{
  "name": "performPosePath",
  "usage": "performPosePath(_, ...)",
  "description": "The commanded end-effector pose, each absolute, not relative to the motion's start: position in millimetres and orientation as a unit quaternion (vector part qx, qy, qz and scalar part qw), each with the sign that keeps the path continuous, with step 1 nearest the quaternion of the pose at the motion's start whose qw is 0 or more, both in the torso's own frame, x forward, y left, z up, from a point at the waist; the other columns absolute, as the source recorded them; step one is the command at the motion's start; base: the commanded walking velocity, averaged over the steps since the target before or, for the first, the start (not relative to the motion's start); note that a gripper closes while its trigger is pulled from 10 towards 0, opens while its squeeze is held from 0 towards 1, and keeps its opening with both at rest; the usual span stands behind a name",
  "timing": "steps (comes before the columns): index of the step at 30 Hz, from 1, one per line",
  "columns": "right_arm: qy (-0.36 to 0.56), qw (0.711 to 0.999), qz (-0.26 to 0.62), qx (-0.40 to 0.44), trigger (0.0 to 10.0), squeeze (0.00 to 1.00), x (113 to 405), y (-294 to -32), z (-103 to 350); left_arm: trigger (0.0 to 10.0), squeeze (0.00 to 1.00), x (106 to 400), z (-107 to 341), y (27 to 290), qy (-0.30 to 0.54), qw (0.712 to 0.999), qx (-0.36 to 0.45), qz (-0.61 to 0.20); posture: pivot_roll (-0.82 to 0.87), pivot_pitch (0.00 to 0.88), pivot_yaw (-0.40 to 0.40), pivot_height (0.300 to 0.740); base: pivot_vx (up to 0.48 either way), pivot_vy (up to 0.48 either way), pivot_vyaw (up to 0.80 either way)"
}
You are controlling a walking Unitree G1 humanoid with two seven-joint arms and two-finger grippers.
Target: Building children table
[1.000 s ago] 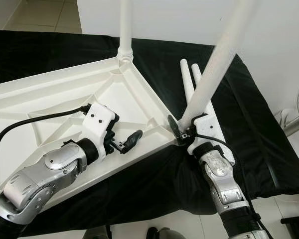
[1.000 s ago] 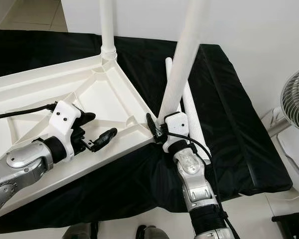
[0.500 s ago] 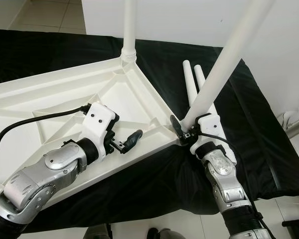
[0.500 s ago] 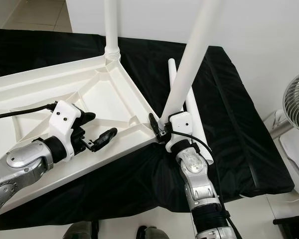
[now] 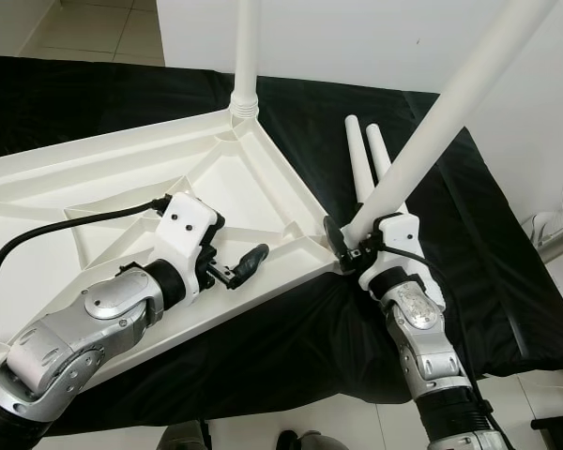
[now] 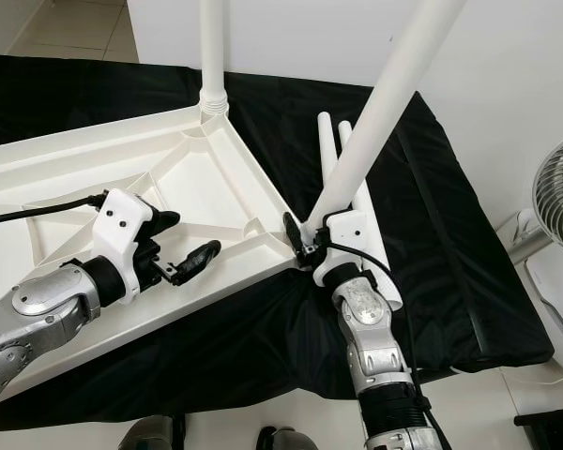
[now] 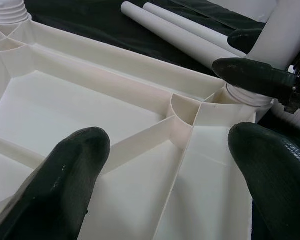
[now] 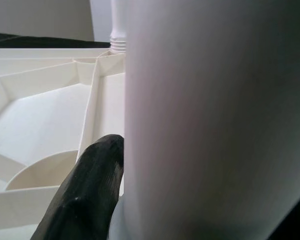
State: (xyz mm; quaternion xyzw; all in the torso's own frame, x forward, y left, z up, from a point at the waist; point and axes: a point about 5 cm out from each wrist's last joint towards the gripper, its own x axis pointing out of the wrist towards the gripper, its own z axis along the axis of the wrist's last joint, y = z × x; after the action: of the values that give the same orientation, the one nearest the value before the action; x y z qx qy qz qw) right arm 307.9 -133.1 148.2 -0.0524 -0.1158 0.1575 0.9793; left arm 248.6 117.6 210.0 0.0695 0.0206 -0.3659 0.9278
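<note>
A white tabletop lies upside down on a black cloth. One white leg stands upright in its far corner socket. My right gripper is shut on the base of a second leg at the near right corner socket. This leg leans up and to the right. In the right wrist view the leg sits against one black finger. My left gripper hovers open over the ribbed underside, and its fingers hold nothing.
Two spare legs lie side by side on the black cloth beyond the right gripper. A fan stands past the table's right edge. A black cable loops over the tabletop from my left wrist.
The leg held by the right gripper has leaned further to the right at its top. The left gripper has stayed put. The camera has shifted slightly.
</note>
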Motion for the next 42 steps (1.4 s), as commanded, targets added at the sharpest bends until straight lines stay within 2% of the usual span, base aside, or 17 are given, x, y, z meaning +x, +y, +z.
performPosePath(1, -0.015, 0.989, 0.140, -0.041, 10.0, 0.00, 301, -141, 107, 10.0, 0.00, 239, 212, 110, 0.024, 0.878, 0.072, -0.473, 0.12, 0.200, -0.076, 0.740, 0.000, 0.000, 0.00)
performPosePath(6, -0.019, 0.995, 0.098, -0.014, 10.0, 0.00, 302, -135, 110, 10.0, 0.00, 239, 212, 110, 0.024, 0.878, 0.071, -0.472, 0.12, 0.205, -0.077, 0.740, 0.000, 0.000, 0.00)
performPosePath(13, -0.019, 1.000, -0.017, 0.013, 10.0, 0.00, 306, -132, 114, 10.0, 0.00, 239, 212, 109, 0.023, 0.879, 0.068, -0.472, 0.12, 0.208, -0.079, 0.740, 0.000, 0.000, 0.00)
performPosePath(25, -0.023, 0.999, -0.037, -0.009, 10.0, 0.00, 315, -113, 121, 10.0, 0.00, 239, 212, 109, 0.022, 0.879, 0.066, -0.471, 0.12, 0.211, -0.086, 0.740, 0.000, 0.000, 0.00)
performPosePath(31, -0.017, 0.998, -0.058, -0.015, 10.0, 0.00, 314, -113, 119, 10.0, 0.00, 238, 212, 109, 0.022, 0.881, 0.064, -0.468, 0.12, 0.212, -0.091, 0.740, 0.000, 0.000, 0.00)
performPosePath(35, -0.010, 0.994, -0.110, -0.027, 10.0, 0.00, 310, -112, 116, 10.0, 0.00, 238, 212, 109, 0.022, 0.882, 0.062, -0.466, 0.12, 0.213, -0.098, 0.740, 0.000, 0.000, 0.00)
performPosePath(42, 0.008, 0.993, -0.112, -0.023, 10.0, 0.00, 307, -105, 110, 10.0, 0.00, 238, 211, 108, 0.022, 0.882, 0.061, -0.467, 0.12, 0.207, -0.108, 0.740, 0.000, 0.000, 0.00)
